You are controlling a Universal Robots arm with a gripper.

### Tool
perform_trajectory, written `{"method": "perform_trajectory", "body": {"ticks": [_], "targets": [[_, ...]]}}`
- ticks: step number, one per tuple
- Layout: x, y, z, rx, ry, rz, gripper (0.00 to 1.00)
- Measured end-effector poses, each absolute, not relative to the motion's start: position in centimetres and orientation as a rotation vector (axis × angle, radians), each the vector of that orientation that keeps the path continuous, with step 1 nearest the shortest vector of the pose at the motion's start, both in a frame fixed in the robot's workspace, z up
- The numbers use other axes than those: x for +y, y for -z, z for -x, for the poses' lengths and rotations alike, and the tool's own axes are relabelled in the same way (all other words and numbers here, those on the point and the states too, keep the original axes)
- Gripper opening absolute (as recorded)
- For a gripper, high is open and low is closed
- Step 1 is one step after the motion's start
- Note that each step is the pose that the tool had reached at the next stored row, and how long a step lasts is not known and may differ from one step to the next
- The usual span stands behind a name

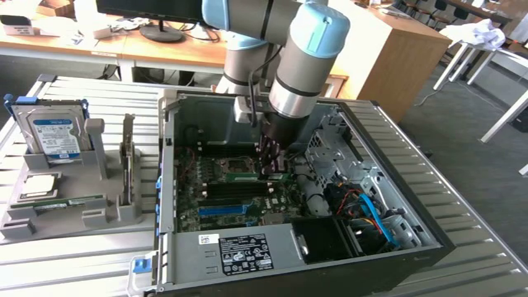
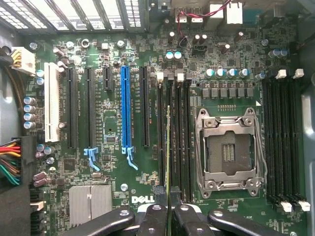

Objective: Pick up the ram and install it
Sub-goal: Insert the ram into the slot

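Exterior view: grey-and-blue robot arm (image 1: 289, 55) reaches down into the open black desktop PC case (image 1: 412, 241), which lies on its side on the slatted metal bench (image 1: 462, 185). The gripper (image 1: 272, 166) is low over the green motherboard (image 1: 222, 210), just at 3 o'clock of the square metal CPU socket (image 1: 234, 166). Thin green RAM stick (image 1: 266, 176) sits under the fingers, lying along the dark memory slots. At 9 o'clock of the case, a grey plastic parts holder (image 1: 66, 210) carries a silver hard drive (image 1: 54, 133), a square silver processor chip (image 1: 39, 185) and a tall dark expansion card (image 1: 128, 154).

Wrist view: black fingers (image 2: 150, 221) are nearly closed, clamped on the RAM stick (image 2: 168, 147) seen edge-on. The stick runs straight up from the gripper (image 2: 168, 211), between the black memory slots (image 2: 184, 132), at 9 o'clock of the open CPU socket (image 2: 229, 152). Cannot tell whether it is seated or just above the slot. Blue expansion slot (image 2: 125, 108) and white expansion slot (image 2: 51, 101) lie further toward 9 o'clock. A second bank of black slots (image 2: 283, 132) sits at 3 o'clock of the socket.
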State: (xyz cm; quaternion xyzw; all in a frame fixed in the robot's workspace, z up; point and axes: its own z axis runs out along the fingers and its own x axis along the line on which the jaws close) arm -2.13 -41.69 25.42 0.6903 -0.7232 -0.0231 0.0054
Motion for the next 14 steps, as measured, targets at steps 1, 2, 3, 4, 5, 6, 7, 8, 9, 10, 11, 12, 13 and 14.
{"method": "perform_trajectory", "body": {"ticks": [1,2,3,4,5,6,7,8,9,10,11,12,13,14], "targets": [[-41.69,-25.4,2.13,-2.264,0.072,-2.161,0.13],[-41.69,-25.37,2.14,-2.264,0.072,-2.161,0.13],[-41.68,-25.34,2.15,-2.264,0.073,-2.161,0.13],[-41.68,-25.32,2.15,-2.264,0.072,-2.161,0.13],[-41.69,-25.31,2.18,-2.264,0.072,-2.161,0.13],[-41.69,-25.28,2.18,-2.264,0.072,-2.161,0.13],[-41.68,-25.27,2.18,-2.264,0.072,-2.161,0.13],[-41.69,-25.25,2.19,-2.264,0.072,-2.161,0.13],[-41.69,-25.23,2.21,-2.264,0.072,-2.161,0.13],[-41.68,-25.21,2.22,-2.264,0.072,-2.161,0.13],[-41.69,-25.19,2.22,-2.264,0.072,-2.161,0.13],[-41.69,-25.17,2.23,-2.264,0.072,-2.161,0.13],[-41.68,-25.14,2.25,-2.264,0.073,-2.161,0.13],[-41.68,-25.11,2.27,-2.264,0.072,-2.161,0.13]]}}
